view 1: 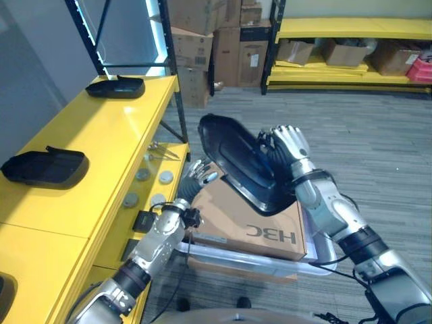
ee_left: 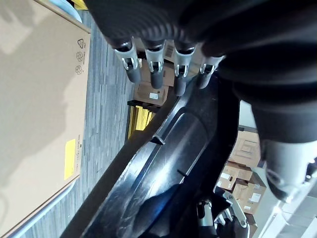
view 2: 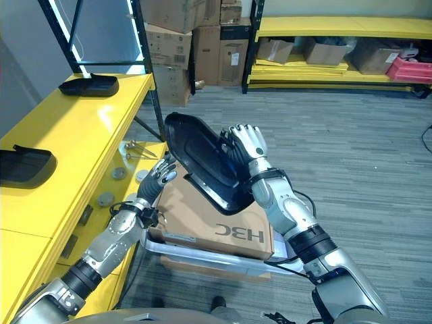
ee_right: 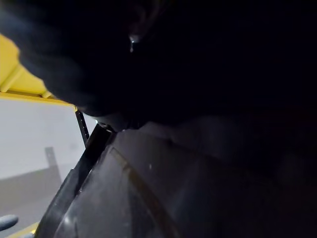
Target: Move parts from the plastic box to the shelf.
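**Mia:** What was the room like?

**Ben:** There was a grey floor (view 1: 378, 142). A long yellow shelf (view 1: 101, 135) ran along the 9 o'clock side. Three black parts lay on it, well apart: one near part (view 1: 46, 167), one in the middle and one far part (view 1: 116, 87) up at 11 o'clock. More yellow racks (view 1: 351, 47) with cardboard boxes (view 1: 223, 40) stood at the back, at 12 and 1 o'clock.

**Mia:** Where was the plastic box?

**Ben:** The clear plastic box (view 1: 317, 260) sat low in the middle, at about 6 o'clock. A brown carton (view 1: 250, 219) lay in it.

**Mia:** And the part the robot had?

**Ben:** A big black curved part (view 1: 233, 152) was up in the air over the carton, tilted, right in the middle. It was between the two hands and just beside the shelf's edge.

**Mia:** What did the right hand do?

**Ben:** The right hand (view 1: 289, 147) was behind the part at 3 o'clock. Its fingers curled over the part's edge and gripped it.

**Mia:** And the left hand?

**Ben:** The left hand (view 2: 158, 177) came up from 7 o'clock. Its fingers (ee_left: 153, 74) were straight and loose, with the tips just beside the part's lower rim. I could not tell if they touched it.
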{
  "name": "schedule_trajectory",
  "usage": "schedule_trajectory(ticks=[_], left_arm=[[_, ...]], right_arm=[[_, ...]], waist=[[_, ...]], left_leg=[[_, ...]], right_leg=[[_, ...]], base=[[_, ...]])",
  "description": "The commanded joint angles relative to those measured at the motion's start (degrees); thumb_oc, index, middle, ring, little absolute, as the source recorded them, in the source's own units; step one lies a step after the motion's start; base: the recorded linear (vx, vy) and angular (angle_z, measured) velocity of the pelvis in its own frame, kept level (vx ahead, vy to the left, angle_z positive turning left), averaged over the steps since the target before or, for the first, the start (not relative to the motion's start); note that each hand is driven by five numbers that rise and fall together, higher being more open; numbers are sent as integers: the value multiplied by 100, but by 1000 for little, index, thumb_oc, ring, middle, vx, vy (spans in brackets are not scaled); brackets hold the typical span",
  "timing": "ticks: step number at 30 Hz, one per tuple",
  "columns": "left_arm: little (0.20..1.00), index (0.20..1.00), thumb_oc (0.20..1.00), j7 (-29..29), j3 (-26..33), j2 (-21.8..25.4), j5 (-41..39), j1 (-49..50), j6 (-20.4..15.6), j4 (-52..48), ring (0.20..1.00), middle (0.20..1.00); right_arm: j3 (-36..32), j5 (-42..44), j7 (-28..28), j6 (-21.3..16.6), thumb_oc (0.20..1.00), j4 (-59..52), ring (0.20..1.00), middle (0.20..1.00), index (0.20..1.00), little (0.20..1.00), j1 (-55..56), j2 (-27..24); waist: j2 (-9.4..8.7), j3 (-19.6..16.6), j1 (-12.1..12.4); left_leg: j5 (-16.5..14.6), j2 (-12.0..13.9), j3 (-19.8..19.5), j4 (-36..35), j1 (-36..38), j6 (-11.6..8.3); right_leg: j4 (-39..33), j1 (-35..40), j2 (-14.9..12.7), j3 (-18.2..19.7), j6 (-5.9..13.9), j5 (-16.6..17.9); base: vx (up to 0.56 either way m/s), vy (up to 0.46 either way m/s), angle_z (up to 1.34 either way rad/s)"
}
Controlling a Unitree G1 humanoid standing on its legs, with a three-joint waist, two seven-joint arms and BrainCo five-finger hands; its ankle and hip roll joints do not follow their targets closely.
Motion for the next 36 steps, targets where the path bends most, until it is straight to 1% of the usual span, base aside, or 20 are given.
schedule_trajectory(ticks=[1, 4, 6, 7, 9, 21, 24, 29, 31, 32, 35, 36], left_arm=[[1000, 1000, 1000, 88, -118, -42, 102, -516, -247, 174, 1000, 1000], [1000, 1000, 1000, 286, -22, -94, 173, -510, -288, 190, 1000, 1000], [1000, 1000, 1000, 487, 82, -168, 130, -451, -387, 162, 1000, 1000], [1000, 1000, 1000, 487, 82, -168, 130, -450, -387, 162, 1000, 1000], [1000, 1000, 1000, 706, 125, -277, 177, -385, -478, 143, 1000, 1000], [1000, 1000, 1000, 825, 66, -315, 298, -370, -475, 155, 1000, 1000], [1000, 1000, 1000, 897, 78, -291, 526, -360, -414, 226, 1000, 1000], [1000, 1000, 1000, 1067, 216, -171, 1039, -308, -397, 221, 1000, 1000], [1000, 1000, 1000, 1052, 334, -50, 1383, -203, -386, 226, 1000, 1000], [1000, 1000, 1000, 1052, 329, -51, 1389, -197, -384, 221, 1000, 1000], [1000, 1000, 1000, 1011, 568, 108, 1534, 13, -422, 189, 1000, 1000], [1000, 1000, 1000, 1010, 565, 110, 1534, 19, -420, 183, 1000, 1000]], right_arm=[[-120, 252, -211, -482, 200, -790, 200, 200, 200, 200, -163, 224], [-142, 135, -294, -437, 200, -826, 200, 200, 200, 200, -138, 239], [-167, 23, -409, -372, 200, -843, 200, 200, 200, 200, -121, 264], [-167, 23, -410, -372, 200, -843, 200, 200, 200, 200, -120, 264], [-143, -92, -544, -353, 200, -896, 200, 200, 200, 200, -57, 420], [105, -172, -644, -414, 200, -958, 200, 200, 200, 200, -102, 567], [118, -176, -679, -437, 200, -1029, 200, 200, 200, 200, -118, 579], [-91, -216, -788, -390, 200, -1086, 200, 200, 200, 200, -47, 476], [-330, -223, -880, -399, 200, -1072, 200, 200, 200, 200, 86, 337], [-339, -224, -876, -399, 200, -1081, 200, 200, 200, 200, 99, 335], [-724, -304, -920, -366, 200, -1047, 200, 200, 200, 200, 344, 31], [-732, -304, -916, -365, 200, -1055, 200, 200, 200, 200, 355, 29]], waist=[[-306, -84, 67], [-319, -85, 76], [-336, -80, 86], [-336, -80, 86], [-369, -72, 89], [-381, -77, 61], [-390, -75, 63], [-401, -68, 71], [-409, -73, 62], [-411, -76, 67], [-414, -87, 67], [-415, -90, 70]], left_leg=[[-719, 87, -6, -25, 165, -9], [-717, 82, -22, -25, 168, -8], [-723, 74, -24, -25, 169, -2], [-723, 74, -25, -25, 169, -1], [-729, 71, -14, -25, 169, 10], [-748, 69, 13, -25, 193, 22], [-748, 68, 23, -25, 196, 25], [-749, 65, 26, -25, 188, 28], [-756, 61, 30, -25, 194, 26], [-757, 61, 30, -25, 195, 26], [-768, 64, 43, -25, 198, 23], [-768, 64, 43, -25, 199, 23]], right_leg=[[10, 295, -303, -158, 371, -754], [10, 300, -304, -167, 366, -752], [10, 297, -306, -173, 365, -748], [10, 297, -306, -173, 365, -748], [10, 299, -315, -172, 369, -742], [10, 301, -318, -127, 377, -737], [10, 301, -319, -119, 378, -734], [10, 290, -319, -124, 384, -723], [10, 292, -318, -121, 389, -724], [10, 293, -318, -120, 389, -725], [10, 300, -323, -120, 399, -724], [10, 300, -323, -120, 399, -725]], base=[[0, -7, 5], [1, -3, 1], [0, 0, 0], [0, 0, 0], [0, 0, 0], [0, 0, 0], [0, 0, 0], [0, 0, 0], [0, 0, 0], [0, 0, 0], [0, 0, 0], [0, 0, 0]])
